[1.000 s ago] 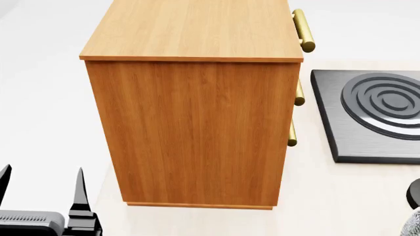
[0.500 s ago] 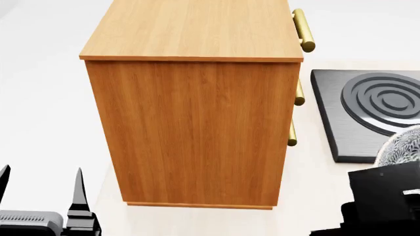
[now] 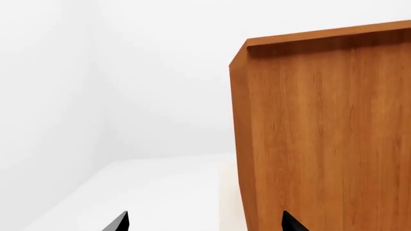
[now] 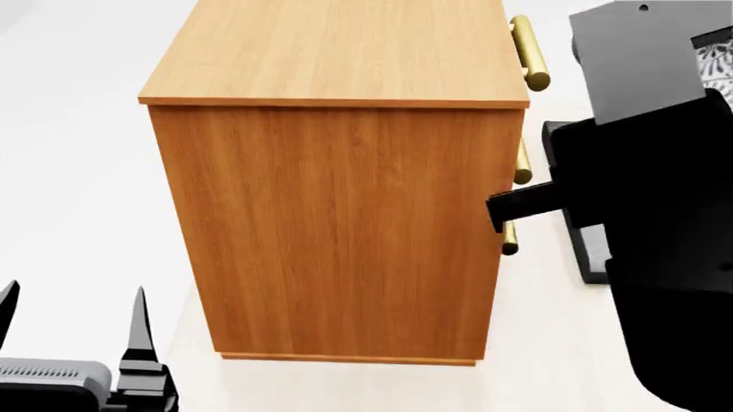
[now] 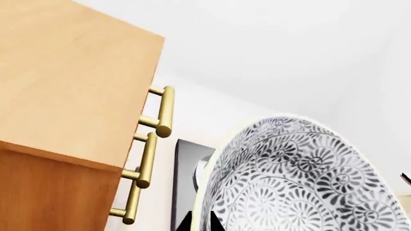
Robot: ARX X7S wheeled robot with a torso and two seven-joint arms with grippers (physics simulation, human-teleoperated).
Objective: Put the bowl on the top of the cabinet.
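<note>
The cabinet (image 4: 343, 215) is a tall orange-brown box in the middle of the head view, with a bare top (image 4: 343, 47) and gold handles (image 4: 528, 51) on its right side. My right arm (image 4: 664, 240) is raised beside those handles. A sliver of the bowl (image 4: 718, 64) shows at the right edge, about level with the cabinet top. In the right wrist view my right gripper (image 5: 200, 224) is shut on the rim of the grey floral bowl (image 5: 301, 183), to the right of the cabinet (image 5: 64, 86). My left gripper (image 4: 71, 322) is open and empty, low by the cabinet's near left corner; it is also open in the left wrist view (image 3: 204, 224).
A black stove plate (image 4: 593, 257) lies on the pale counter (image 4: 538, 343) to the right of the cabinet, mostly hidden behind my right arm. It also shows below the bowl in the right wrist view (image 5: 185, 183). White floor and wall lie to the left of the cabinet (image 3: 327, 134).
My right arm has risen from the lower right corner to beside the cabinet's handles, carrying the bowl up to about the cabinet top's height. The left arm has not moved.
</note>
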